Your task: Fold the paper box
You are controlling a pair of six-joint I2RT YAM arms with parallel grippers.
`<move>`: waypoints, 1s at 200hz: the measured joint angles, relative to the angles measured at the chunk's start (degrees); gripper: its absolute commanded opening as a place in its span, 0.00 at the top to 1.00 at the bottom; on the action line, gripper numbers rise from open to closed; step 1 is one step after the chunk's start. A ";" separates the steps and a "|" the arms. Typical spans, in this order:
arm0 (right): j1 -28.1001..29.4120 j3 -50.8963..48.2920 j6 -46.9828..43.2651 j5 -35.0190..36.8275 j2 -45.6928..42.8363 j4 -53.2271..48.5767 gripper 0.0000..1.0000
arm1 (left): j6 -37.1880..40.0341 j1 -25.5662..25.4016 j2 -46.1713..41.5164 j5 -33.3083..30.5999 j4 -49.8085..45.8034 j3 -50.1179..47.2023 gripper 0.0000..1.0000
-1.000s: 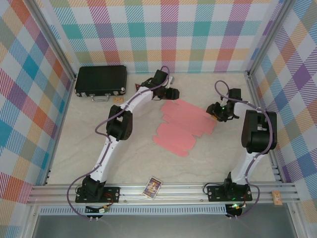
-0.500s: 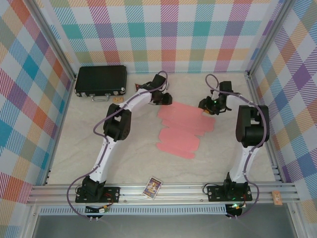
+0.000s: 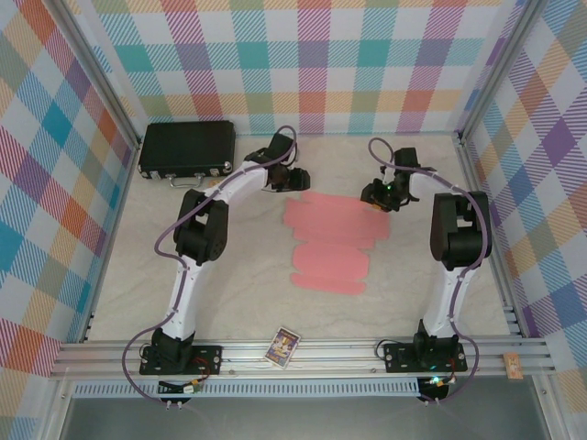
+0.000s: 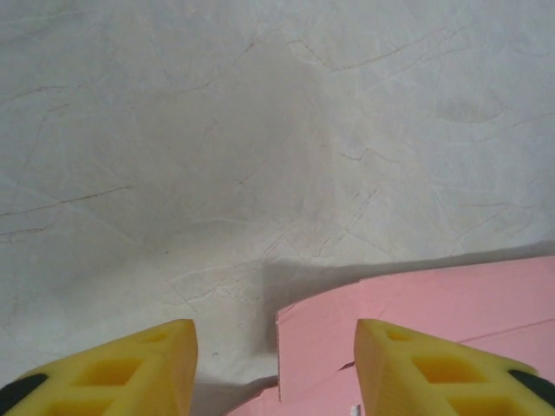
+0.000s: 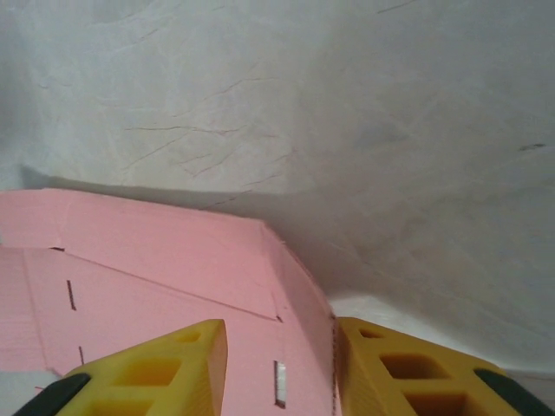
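Standing here counting: 2 arms, left arm [image 3: 188,275] and right arm [image 3: 459,236], carrying 2 grippers, left gripper [image 4: 276,360] and right gripper [image 5: 282,355], each showing 2 yellow fingers [image 4: 130,364]. I'm also seeing 1 pink paper box [image 3: 330,240], 1 black case [image 3: 186,148], 1 picture card [image 3: 283,346] and 1 tan tag [image 3: 514,367].

Flat pink paper box [image 3: 330,240], flapped sheet, lies unfolded mid-counter [image 3: 238,284]. At sheet's far-left corner, left hand [image 3: 295,180]; at far-right corner, right hand [image 3: 376,196]. In counter's far-left corner, black case [image 3: 186,149]. Near edge: picture card [image 3: 283,346] on rail [image 3: 348,353].
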 measured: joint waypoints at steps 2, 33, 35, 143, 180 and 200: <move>0.00 0.00 0.00 0.02 0.00 -0.04 0.64 | -0.15 0.00 0.07 0.04 -0.07 0.24 0.44; 0.00 0.02 -0.02 -0.13 0.00 -0.28 0.65 | -0.44 0.00 2.25 2.86 -1.40 4.87 0.46; 0.00 0.02 -0.04 -0.15 0.00 -0.28 0.65 | -0.42 0.00 2.49 3.10 -1.46 5.22 0.46; 0.00 0.66 0.00 -1.36 0.22 -0.26 0.70 | -2.73 -0.02 8.24 4.90 -8.76 10.82 0.53; 0.00 0.66 -0.02 -2.38 0.22 -0.24 0.71 | -3.26 -0.02 8.24 8.15 -8.79 11.10 0.65; 0.00 0.66 0.00 -2.93 0.22 -0.20 0.72 | -3.87 -0.02 8.24 10.21 -8.79 11.13 0.69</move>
